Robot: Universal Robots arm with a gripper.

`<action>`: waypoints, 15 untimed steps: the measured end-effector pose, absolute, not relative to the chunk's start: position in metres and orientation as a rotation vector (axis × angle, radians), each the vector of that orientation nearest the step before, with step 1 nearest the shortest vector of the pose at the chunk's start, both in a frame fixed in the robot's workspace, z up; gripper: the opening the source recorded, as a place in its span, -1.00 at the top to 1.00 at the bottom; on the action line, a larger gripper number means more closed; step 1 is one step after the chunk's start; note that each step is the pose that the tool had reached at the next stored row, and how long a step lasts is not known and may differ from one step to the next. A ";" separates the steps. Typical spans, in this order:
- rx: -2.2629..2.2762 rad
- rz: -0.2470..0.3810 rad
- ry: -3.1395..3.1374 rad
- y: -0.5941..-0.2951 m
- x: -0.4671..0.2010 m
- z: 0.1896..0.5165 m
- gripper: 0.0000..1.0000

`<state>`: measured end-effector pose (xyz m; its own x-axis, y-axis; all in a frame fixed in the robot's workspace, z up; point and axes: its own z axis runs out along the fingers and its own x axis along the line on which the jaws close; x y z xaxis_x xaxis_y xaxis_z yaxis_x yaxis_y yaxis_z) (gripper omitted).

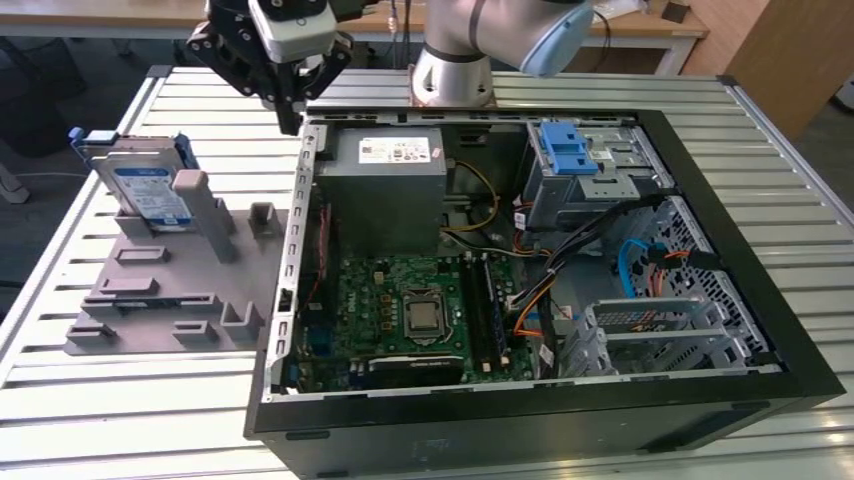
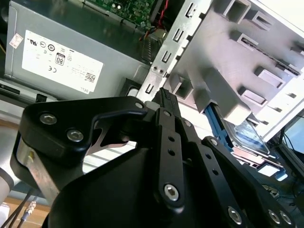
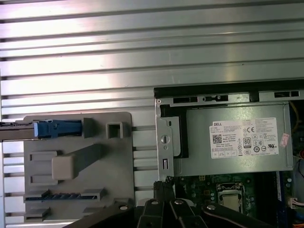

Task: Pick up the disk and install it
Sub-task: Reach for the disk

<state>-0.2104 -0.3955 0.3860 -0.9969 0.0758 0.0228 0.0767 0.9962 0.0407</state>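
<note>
Fingers (image 1: pixel 288 112) meet (holding nothing) near the case (image 1: pixel 534 420); disk (image 1: pixel 144 188) stands partly behind fixture (image 1: pixel 160 300).

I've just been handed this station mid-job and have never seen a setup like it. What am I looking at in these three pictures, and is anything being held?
It is one robot arm with a two-fingered gripper. The exterior view looks down on the slatted metal table from off the arm. Both wrist views ride on the arm and look past the gripper. On the table lies an open computer case, showing its power supply, motherboard and a drive cage with a blue latch. On the exterior view's left, a grey holder keeps the disk standing on edge. The gripper hangs above the case's wall near the power supply, shut and holding nothing.
</note>
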 end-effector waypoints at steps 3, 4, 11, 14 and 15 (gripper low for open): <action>-0.119 -0.065 -3.117 -0.395 -0.214 0.386 0.79; -0.119 -0.065 -3.117 -0.394 -0.215 0.386 0.79; -0.119 -0.065 -3.117 -0.393 -0.219 0.386 0.79; -0.119 -0.065 -3.117 -0.393 -0.221 0.385 0.79; -0.119 -0.065 -3.117 -0.393 -0.222 0.385 0.79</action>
<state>-0.2218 -0.3927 0.3853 -0.9969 0.0759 0.0227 0.0767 0.9962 0.0408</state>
